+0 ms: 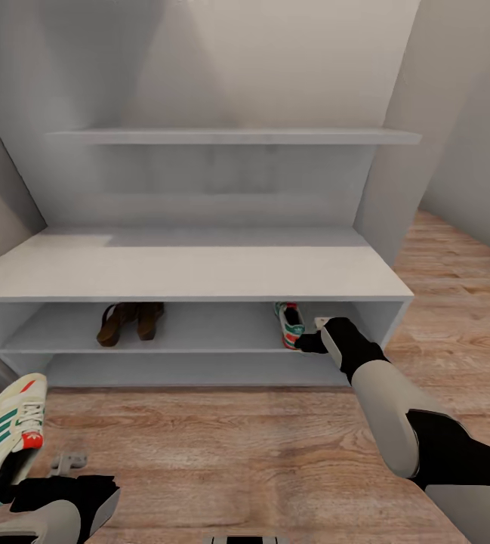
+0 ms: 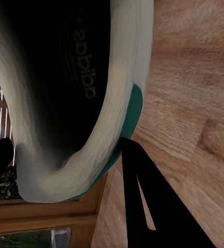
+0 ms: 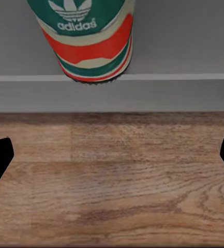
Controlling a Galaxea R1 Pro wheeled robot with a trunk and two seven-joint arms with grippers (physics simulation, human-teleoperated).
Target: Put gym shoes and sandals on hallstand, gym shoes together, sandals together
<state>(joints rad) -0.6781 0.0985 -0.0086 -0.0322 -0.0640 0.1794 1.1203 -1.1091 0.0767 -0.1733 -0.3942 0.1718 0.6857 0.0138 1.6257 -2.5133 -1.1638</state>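
Wide, low white rack (image 1: pixel 192 276) against pale grey walls: flat matte bench-like top, two open shelf levels beneath, a thin wall shelf (image 1: pixel 233 137) higher up. Light-brown plank floor (image 1: pixel 245 446) in front, grain and knots plainly visible, running on at the right past the rack's end. On the upper open level, toward the left, two dark brown leather sandals (image 1: pixel 130 321) side by side, wide straps, heels facing out. On the same level near the right end, one sneaker (image 1: pixel 291 324), cream with green stripes and a red-orange heel band, its rounded heel at the shelf's front edge; in the right wrist view the same sneaker (image 3: pixel 87 39) with a green trefoil patch above glossy red and green bands, sitting on the smooth grey shelf edge above the wood. Right arm, glossy white shell with black joints, reaching to that shelf; right claw (image 1: pixel 314 341) just beside the sneaker's heel, spread wide with both black tips apart and nothing between them. Second sneaker (image 1: pixel 7 438) low at the left, cream upper, three green stripes, red tongue patch, lifted above the floor; left claw (image 1: pixel 44 491) pinching it at the heel end, black fingers (image 2: pixel 153 201) on either side of the heel's outside, one at the green heel patch.
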